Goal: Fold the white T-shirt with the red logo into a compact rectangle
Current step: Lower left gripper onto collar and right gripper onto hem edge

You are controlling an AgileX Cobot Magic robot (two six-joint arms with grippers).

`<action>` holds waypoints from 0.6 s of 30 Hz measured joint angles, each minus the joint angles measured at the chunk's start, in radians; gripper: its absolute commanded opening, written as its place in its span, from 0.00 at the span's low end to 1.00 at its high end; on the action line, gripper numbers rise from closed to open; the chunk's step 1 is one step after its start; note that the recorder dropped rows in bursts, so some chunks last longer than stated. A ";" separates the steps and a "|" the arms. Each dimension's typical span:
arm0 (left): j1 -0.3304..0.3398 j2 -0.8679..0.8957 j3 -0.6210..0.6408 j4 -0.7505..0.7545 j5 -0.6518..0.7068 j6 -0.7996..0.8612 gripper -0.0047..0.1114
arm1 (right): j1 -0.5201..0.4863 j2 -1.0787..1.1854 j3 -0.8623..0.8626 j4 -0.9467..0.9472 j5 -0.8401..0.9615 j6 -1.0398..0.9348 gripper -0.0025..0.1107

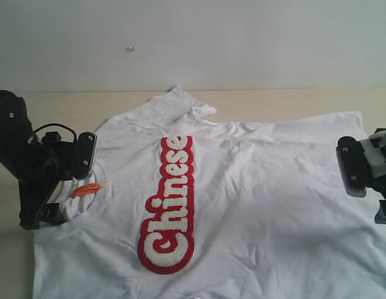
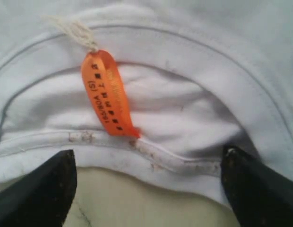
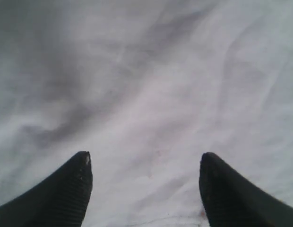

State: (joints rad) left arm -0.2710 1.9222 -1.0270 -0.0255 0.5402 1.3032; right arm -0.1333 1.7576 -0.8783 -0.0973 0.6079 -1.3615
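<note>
White cotton fills the near edge of the exterior view: the white T-shirt (image 1: 268, 205) lies spread chest-up on the pale table (image 1: 292, 99), running out of sight at the near side, with its collar (image 1: 87, 215) towards the left arm and its hem end towards the right arm. Down the chest runs the red logo (image 1: 170, 205), a fuzzy patch reading "Chinese". The far sleeve (image 1: 202, 111) is rumpled back on itself. The left pincer (image 2: 147, 156) stands wide, one finger to either side of the collar rim just below the orange tag (image 2: 107, 94); it grips nothing, and whether the tips touch the cloth I cannot tell. The right pincer (image 3: 145, 157) is likewise spread wide over plain wrinkled cloth near the hem end, holding nothing. By my reckoning the shirt will handle as light, limp stuff: it will sag and trail wherever it is not held, and a single layer may slip from a shallow pinch. The stitched edges look the soundest places to take hold, namely the ribbed collar or shoulder seam for the left and the hem for the right. The thick patch will likely resist creasing, so folds are better laid alongside it than across it.
</note>
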 measured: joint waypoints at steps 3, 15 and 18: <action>0.000 0.001 -0.006 -0.001 0.011 0.002 0.73 | 0.000 0.054 -0.032 -0.009 -0.059 0.048 0.55; 0.000 0.010 -0.009 -0.001 0.017 0.002 0.73 | -0.134 0.102 -0.240 0.004 0.125 -0.019 0.55; 0.000 0.010 -0.009 -0.001 0.017 0.002 0.73 | -0.137 0.157 -0.240 0.037 0.071 -0.090 0.55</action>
State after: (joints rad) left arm -0.2710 1.9325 -1.0361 -0.0262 0.5569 1.3052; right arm -0.2699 1.9150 -1.1184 -0.0600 0.6791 -1.4511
